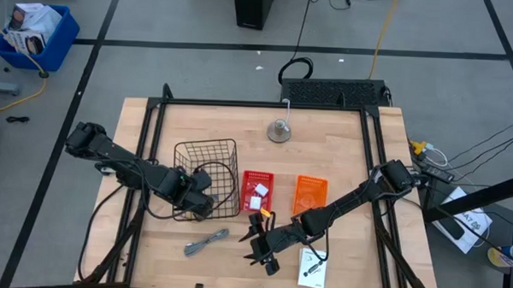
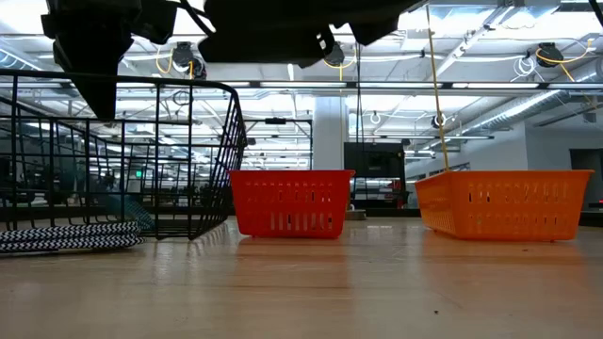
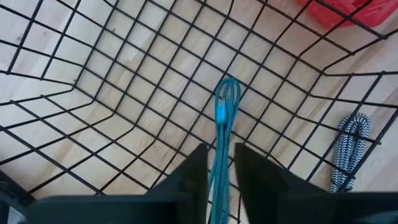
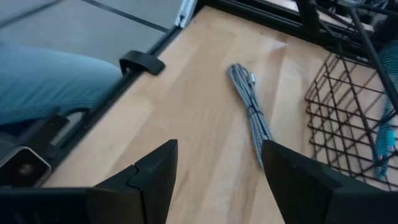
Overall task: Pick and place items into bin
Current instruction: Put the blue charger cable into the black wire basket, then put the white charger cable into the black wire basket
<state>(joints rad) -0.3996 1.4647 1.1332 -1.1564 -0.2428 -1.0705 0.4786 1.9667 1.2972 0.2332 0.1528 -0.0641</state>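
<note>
Teal braided cable point(image 3: 221, 124) lies below the slightly open left gripper point(image 3: 219, 163) in the black wire basket point(image 1: 206, 164); it may snag the mesh. Beside that basket, the right gripper point(image 4: 217, 163) is part open and empty near the grey braided cable point(image 4: 252, 112).

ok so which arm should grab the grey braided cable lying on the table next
Right, probably. The right claw is open, empty and facing the grey cable nearby. The left claw is opening above a blue cable lying in the wire basket.
</note>
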